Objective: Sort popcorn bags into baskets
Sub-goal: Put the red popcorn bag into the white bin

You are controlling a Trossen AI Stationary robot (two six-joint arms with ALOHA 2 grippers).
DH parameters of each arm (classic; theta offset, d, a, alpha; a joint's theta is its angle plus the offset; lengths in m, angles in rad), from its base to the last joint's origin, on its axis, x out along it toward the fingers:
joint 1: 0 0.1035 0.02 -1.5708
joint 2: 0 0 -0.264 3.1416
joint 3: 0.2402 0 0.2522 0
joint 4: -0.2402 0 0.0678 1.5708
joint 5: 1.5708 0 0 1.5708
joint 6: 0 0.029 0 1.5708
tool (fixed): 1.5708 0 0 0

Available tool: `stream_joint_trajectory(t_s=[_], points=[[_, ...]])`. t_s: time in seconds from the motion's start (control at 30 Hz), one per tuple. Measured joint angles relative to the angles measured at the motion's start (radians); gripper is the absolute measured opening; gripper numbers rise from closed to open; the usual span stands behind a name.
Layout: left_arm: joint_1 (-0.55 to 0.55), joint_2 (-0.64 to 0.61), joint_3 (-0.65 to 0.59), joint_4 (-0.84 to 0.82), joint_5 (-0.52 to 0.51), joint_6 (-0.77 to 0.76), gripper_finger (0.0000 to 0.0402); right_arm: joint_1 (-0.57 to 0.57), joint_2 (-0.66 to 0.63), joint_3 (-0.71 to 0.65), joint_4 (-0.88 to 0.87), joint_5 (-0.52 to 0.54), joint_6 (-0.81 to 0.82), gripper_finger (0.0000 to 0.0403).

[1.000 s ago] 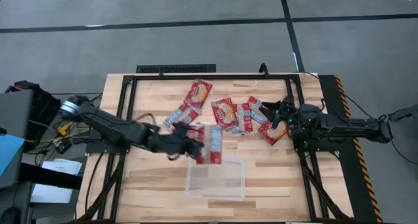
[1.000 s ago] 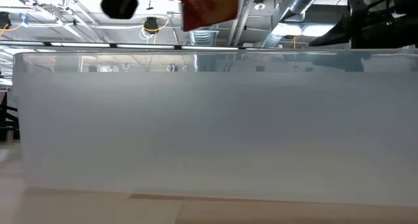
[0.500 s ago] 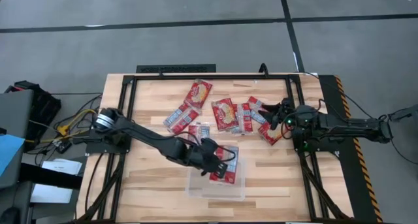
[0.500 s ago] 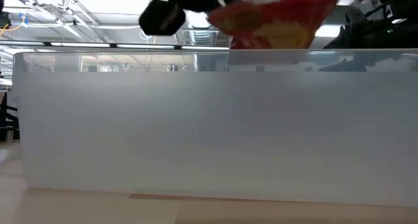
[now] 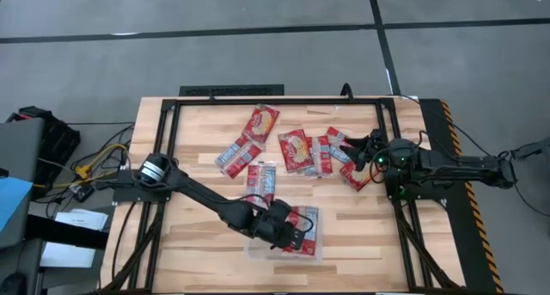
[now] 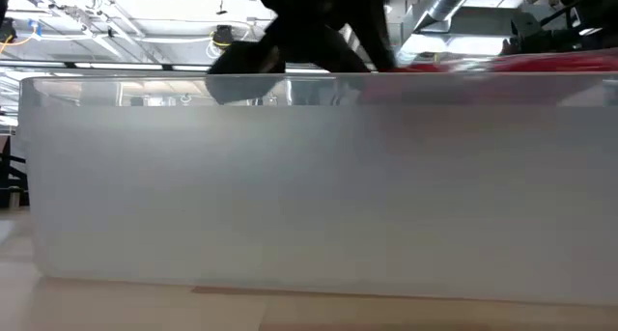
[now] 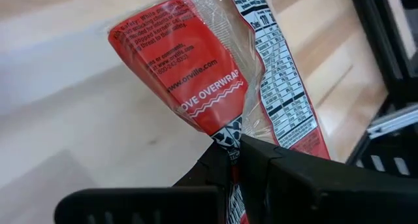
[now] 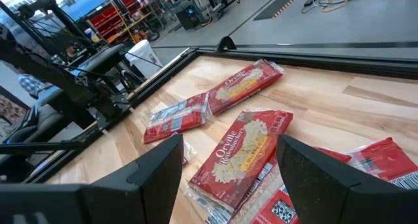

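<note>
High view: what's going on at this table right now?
The left gripper is down in the clear bin, shut on a red popcorn bag it is placing inside. The other popcorn bags lie scattered on the wooden table beyond the bin. The right gripper is open, hovering at the right edge of that cluster and holding nothing.

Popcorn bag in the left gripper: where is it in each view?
High: the held popcorn bag lies over the clear bin, at the left gripper.
Low: red strip just above the bin's rim.
Left wrist: centre, pinched between the fingers.
Right wrist: not in view.
Shared landmark: the clear bin.
</note>
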Motion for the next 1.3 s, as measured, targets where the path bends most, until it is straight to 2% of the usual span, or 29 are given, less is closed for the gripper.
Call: stream_joint_trajectory(t_s=[0.17,0.47,0.6,0.73,0.93,1.0,1.07,1.3], points=[[0.001,0.036,0.000,0.051,0.052,-0.001,0.0000,0.000,0.000,0.000,0.000,0.000,0.000,0.0270],[0.020,0.070,-0.001,0.069,0.035,-0.015,0.0014,0.005,0.000,0.000,-0.032,-0.001,0.002,0.0270],[0.027,0.070,-0.002,0.099,0.034,0.008,0.0048,0.014,0.000,0.000,-0.042,-0.002,0.002,0.0270],[0.033,0.070,-0.002,0.124,0.042,0.023,0.0102,0.019,0.000,0.000,-0.046,-0.001,0.001,0.0270],[0.054,0.066,-0.002,0.149,0.152,0.068,0.0168,0.019,0.000,0.000,-0.048,-0.001,0.000,0.0270],[0.063,0.047,-0.002,0.123,0.197,0.094,0.0173,0.019,0.000,0.000,-0.048,0.000,0.000,0.0270],[0.066,0.009,-0.001,0.060,0.199,0.103,0.0168,0.019,0.000,0.000,-0.048,0.000,0.000,0.0270],[0.064,-0.172,-0.001,-0.253,0.068,0.188,0.0133,0.019,0.000,0.000,-0.048,0.000,0.000,0.0270]])
